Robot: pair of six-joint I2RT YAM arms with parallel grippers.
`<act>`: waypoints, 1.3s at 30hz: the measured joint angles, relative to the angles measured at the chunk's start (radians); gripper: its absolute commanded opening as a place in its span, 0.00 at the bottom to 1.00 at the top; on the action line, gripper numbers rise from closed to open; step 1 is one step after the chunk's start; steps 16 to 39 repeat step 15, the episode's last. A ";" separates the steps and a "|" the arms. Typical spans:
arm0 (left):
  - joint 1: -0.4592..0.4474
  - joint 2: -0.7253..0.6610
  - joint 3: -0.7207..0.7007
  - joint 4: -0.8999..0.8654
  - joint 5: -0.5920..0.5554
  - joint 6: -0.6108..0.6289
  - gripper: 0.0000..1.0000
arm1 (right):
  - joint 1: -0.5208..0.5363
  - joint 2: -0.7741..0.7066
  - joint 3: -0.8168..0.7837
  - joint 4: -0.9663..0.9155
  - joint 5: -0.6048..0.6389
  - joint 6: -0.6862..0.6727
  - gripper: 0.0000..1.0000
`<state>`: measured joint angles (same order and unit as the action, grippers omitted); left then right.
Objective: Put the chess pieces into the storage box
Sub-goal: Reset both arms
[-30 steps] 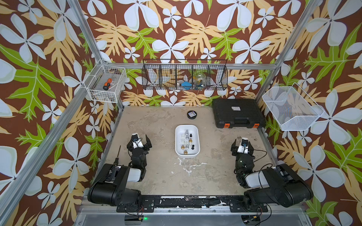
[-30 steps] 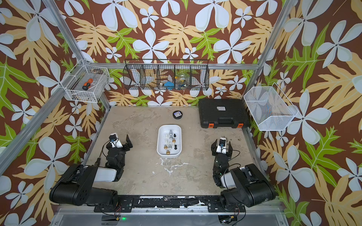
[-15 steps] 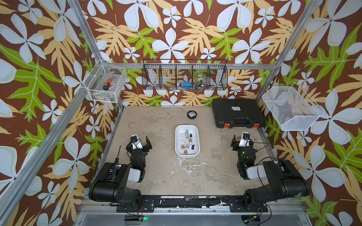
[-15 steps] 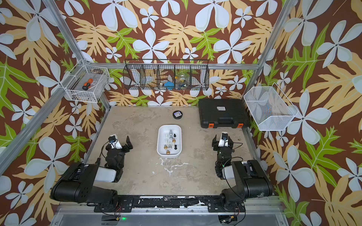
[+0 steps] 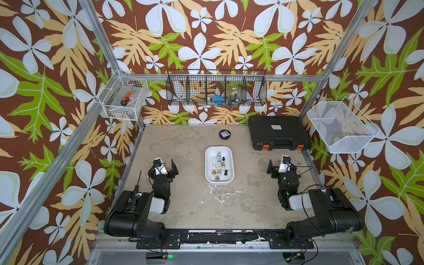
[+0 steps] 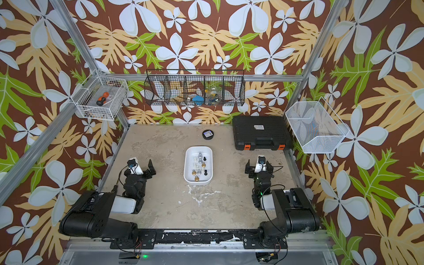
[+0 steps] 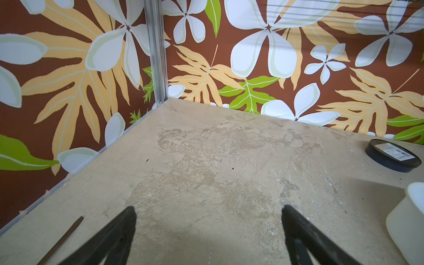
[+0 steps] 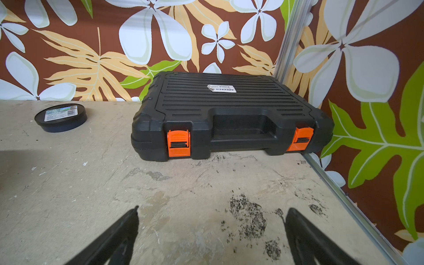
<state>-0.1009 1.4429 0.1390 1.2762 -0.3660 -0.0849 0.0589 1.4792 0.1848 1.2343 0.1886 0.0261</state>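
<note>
Storage box (image 5: 219, 182): placed at table (image 5: 183, 206) centre.
Chess pieces (image 5: 219, 165): gathered inside the box.
Left gripper (image 7: 208, 210): spread wide, empty, at the box's 9 o'clock.
Right gripper (image 8: 213, 210): spread wide, empty, at 3 o'clock.

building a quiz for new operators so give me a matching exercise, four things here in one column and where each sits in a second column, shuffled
Things:
1. chess pieces
2. black hard case
3. black round puck
4. screwdriver

Places:
A. in the white wire basket hung at the far left corner
B. on the table just beyond the storage box
C. inside the storage box
D. far right corner of the table

Pairs: 1-C, 2-D, 3-B, 4-A
</note>
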 measured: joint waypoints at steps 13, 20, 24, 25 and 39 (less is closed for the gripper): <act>0.005 0.008 0.013 -0.005 0.045 0.008 1.00 | 0.000 0.000 0.000 0.000 0.000 0.000 1.00; 0.006 0.008 0.013 -0.007 0.055 0.008 1.00 | 0.000 0.000 0.000 0.000 0.000 0.000 1.00; 0.006 0.008 0.013 -0.007 0.055 0.008 1.00 | 0.000 0.000 0.000 0.000 0.000 0.000 1.00; 0.006 0.008 0.013 -0.007 0.055 0.008 1.00 | 0.000 0.000 0.000 0.000 0.000 0.000 1.00; 0.006 0.008 0.013 -0.007 0.055 0.008 1.00 | 0.000 0.000 0.000 0.000 0.000 0.000 1.00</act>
